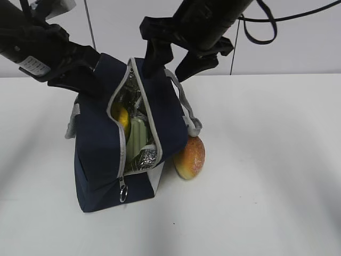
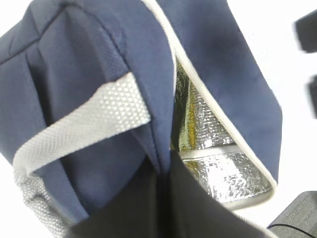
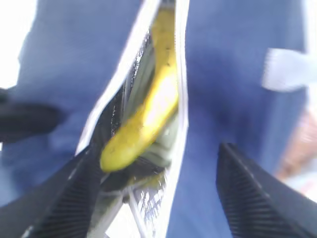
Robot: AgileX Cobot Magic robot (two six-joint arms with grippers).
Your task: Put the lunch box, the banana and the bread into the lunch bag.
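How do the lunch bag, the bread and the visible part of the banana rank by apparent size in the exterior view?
1. lunch bag, by far the largest.
2. bread, resting outside against the bag.
3. banana, only a small yellow part showing inside the opening.

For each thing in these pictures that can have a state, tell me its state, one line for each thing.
lunch bag: upright on the table, zipper open, silver lining showing.
lunch box: inside the bag, green lid on.
banana: inside the bag.
bread: outside, on the table against the bag.
left gripper: shut on the bag's edge.
right gripper: mostly open, at the bag's top edge.
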